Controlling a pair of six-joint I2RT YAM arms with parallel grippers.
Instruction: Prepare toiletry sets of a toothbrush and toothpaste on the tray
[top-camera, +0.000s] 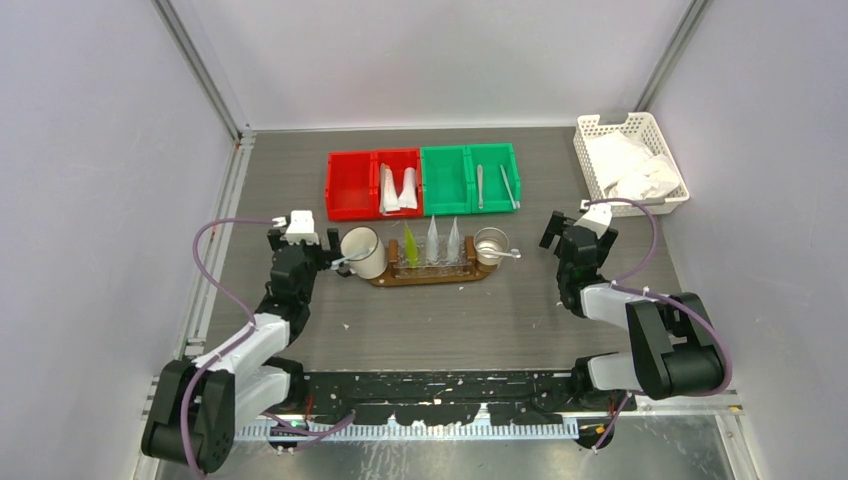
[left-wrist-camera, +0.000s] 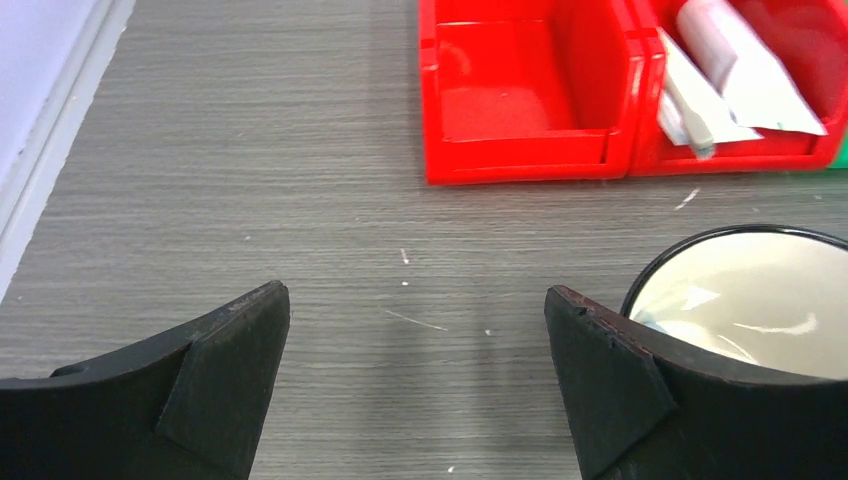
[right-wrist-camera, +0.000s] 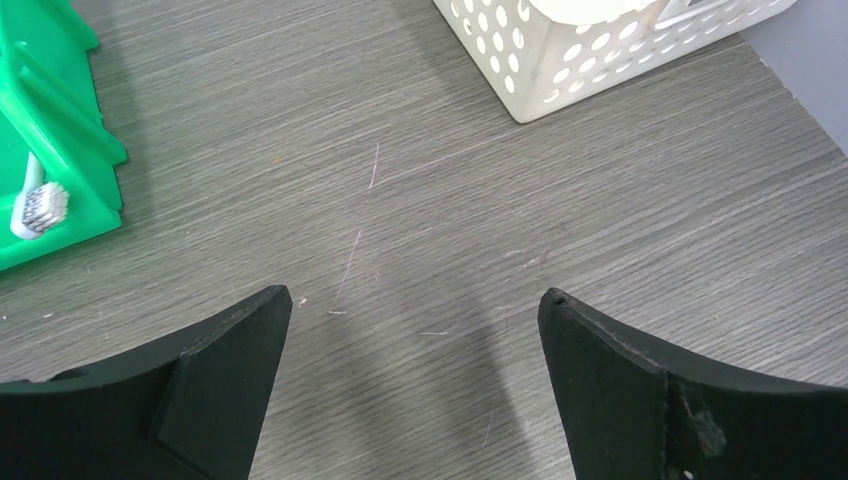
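Note:
A brown tray (top-camera: 380, 281) sits mid-table. On it stand a yellow-green tube (top-camera: 410, 245) and two whitish tubes (top-camera: 432, 240). A white mug (top-camera: 363, 252) stands at the tray's left end and a metal cup (top-camera: 490, 245) at its right. More white tubes (top-camera: 398, 190) lie in the right red bin, also seen in the left wrist view (left-wrist-camera: 740, 70). Two toothbrushes (top-camera: 480, 187) lie in the right green bin; one brush head shows in the right wrist view (right-wrist-camera: 38, 205). My left gripper (top-camera: 302, 238) (left-wrist-camera: 417, 300) is open and empty, just left of the mug (left-wrist-camera: 750, 300). My right gripper (top-camera: 575, 222) (right-wrist-camera: 415, 300) is open and empty over bare table.
Two red bins (top-camera: 350, 185) (left-wrist-camera: 520, 100) and two green bins (top-camera: 445, 180) (right-wrist-camera: 50, 150) line the back. A white perforated basket (top-camera: 632, 128) (right-wrist-camera: 600, 50) with white cloths stands at the back right. Grey walls close in both sides.

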